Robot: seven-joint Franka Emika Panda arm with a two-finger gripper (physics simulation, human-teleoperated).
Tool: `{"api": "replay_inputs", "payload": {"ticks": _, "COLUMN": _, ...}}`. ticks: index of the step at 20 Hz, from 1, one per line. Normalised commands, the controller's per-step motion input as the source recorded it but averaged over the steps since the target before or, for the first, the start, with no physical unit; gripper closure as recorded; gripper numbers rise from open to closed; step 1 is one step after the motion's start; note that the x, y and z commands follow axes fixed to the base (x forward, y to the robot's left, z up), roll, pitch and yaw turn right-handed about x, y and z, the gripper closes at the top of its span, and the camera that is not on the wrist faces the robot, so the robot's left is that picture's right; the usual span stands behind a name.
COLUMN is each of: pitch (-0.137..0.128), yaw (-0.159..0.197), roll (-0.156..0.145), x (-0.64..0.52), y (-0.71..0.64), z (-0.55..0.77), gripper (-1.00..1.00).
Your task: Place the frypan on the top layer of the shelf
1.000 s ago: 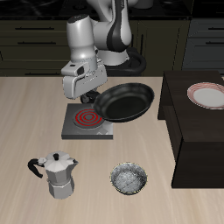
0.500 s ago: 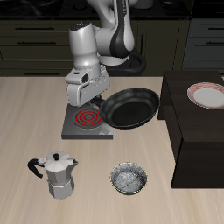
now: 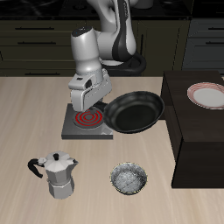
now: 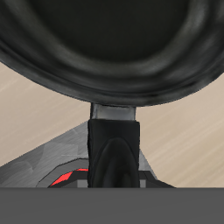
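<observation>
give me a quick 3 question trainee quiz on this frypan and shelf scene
1. True or false: the round black shallow frypan already rests on the flat top of the large dark brown shelf.
2. What lies on the shelf top?
A. a white round plate with a red rim
B. a silver moka pot
C. a speckled grey bowl
3. Fill in: the end effector grips the frypan by its long straight ____.

Key
1. False. The pan is held in the air between the grey square hotplate with red rings and the shelf.
2. A
3. handle
</observation>
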Motion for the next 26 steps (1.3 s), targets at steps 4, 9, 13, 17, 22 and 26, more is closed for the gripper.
{"api": "replay_inputs", "payload": {"ticks": 4, "pitch": 0.020, "yaw": 0.055, "roll": 0.016, "x": 0.12, "y": 0.14, "z": -0.08, "gripper": 1.00}}
{"api": "replay_inputs", "payload": {"ticks": 9, "pitch": 0.015, "yaw": 0.040, "roll": 0.020, "x": 0.07, "y": 0.18, "z": -0.05, "gripper": 1.00}}
{"api": "replay_inputs", "payload": {"ticks": 13, "pitch": 0.009, "yaw": 0.019, "roll": 0.024, "x": 0.03, "y": 0.19, "z": -0.04, "gripper": 1.00}}
{"api": "replay_inputs", "payload": {"ticks": 17, "pitch": 0.013, "yaw": 0.022, "roll": 0.043, "x": 0.04, "y": 0.30, "z": -0.02, "gripper": 1.00}}
{"api": "replay_inputs", "payload": {"ticks": 22, "pitch": 0.008, "yaw": 0.029, "roll": 0.048, "x": -0.02, "y": 0.31, "z": 0.01, "gripper": 1.00}}
{"api": "replay_inputs", "payload": {"ticks": 26, "pitch": 0.004, "yaw": 0.007, "roll": 0.051, "x": 0.00, "y": 0.34, "z": 0.02, "gripper": 1.00}}
